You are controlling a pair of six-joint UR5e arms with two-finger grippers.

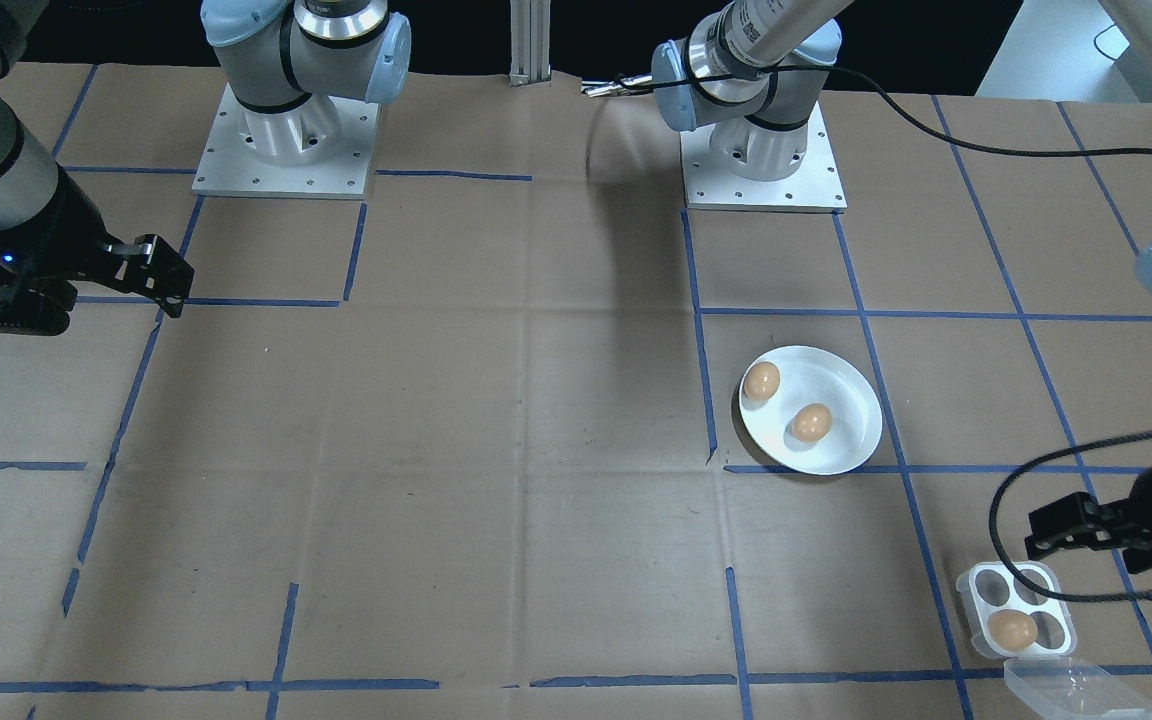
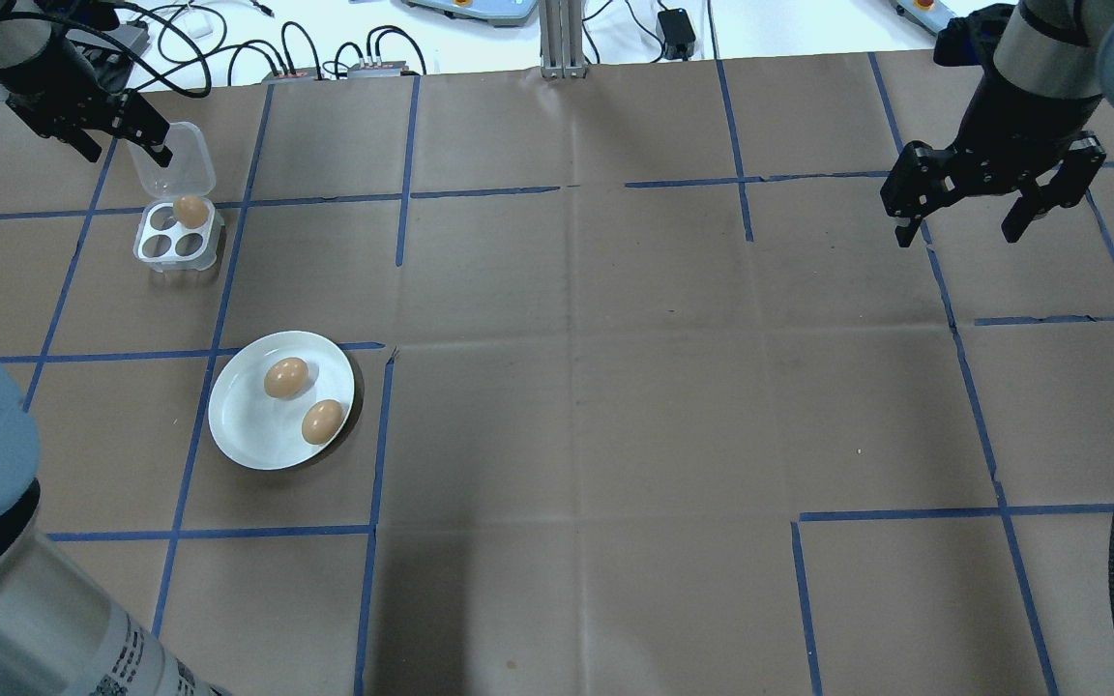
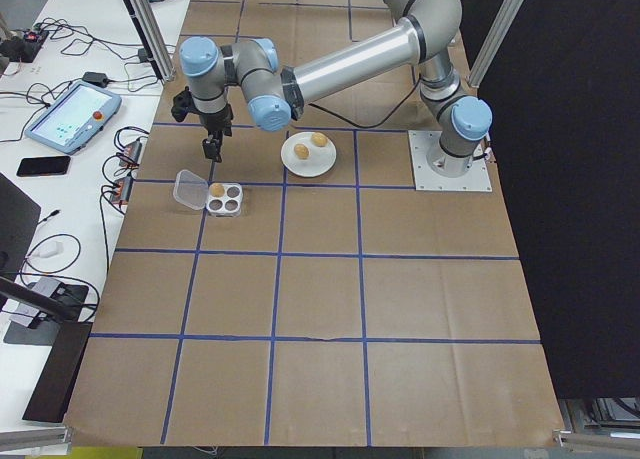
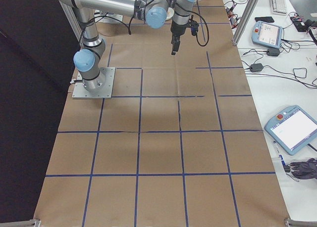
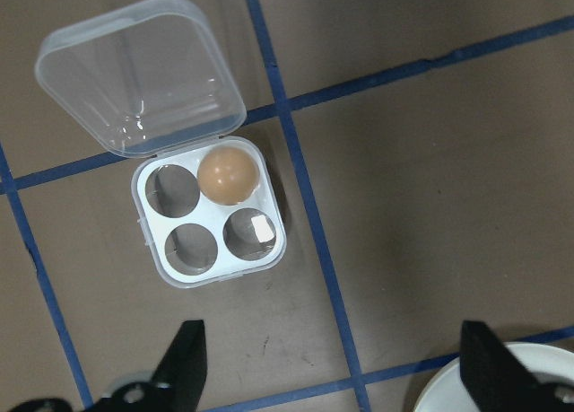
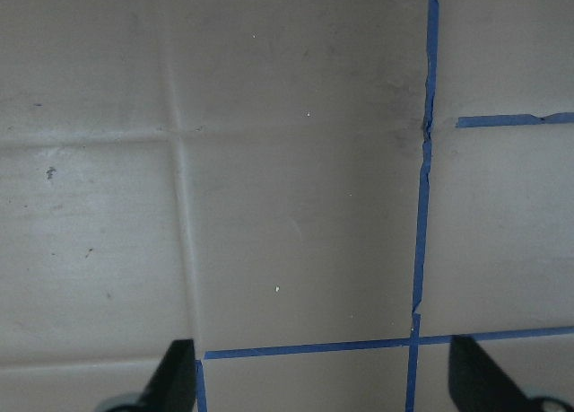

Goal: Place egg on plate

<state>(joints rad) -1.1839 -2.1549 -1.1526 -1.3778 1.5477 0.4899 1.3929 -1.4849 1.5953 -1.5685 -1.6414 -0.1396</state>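
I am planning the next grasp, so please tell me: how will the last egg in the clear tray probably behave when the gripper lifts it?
The egg looks smooth and rounded, so it may slip between flat fingers. Its shell is probably fragile, so a gentle squeeze seems wise. Set on the plate, it may roll, since the two eggs already there lie on their sides. The left gripper hangs open above the tray.

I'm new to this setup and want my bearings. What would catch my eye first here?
The white plate with two brown eggs on the robot's left side of the brown table. Just beyond it sits a clear four-hole tray, lid open, holding one last egg. The left tool hangs open near the tray; the right tool hangs open over bare table.
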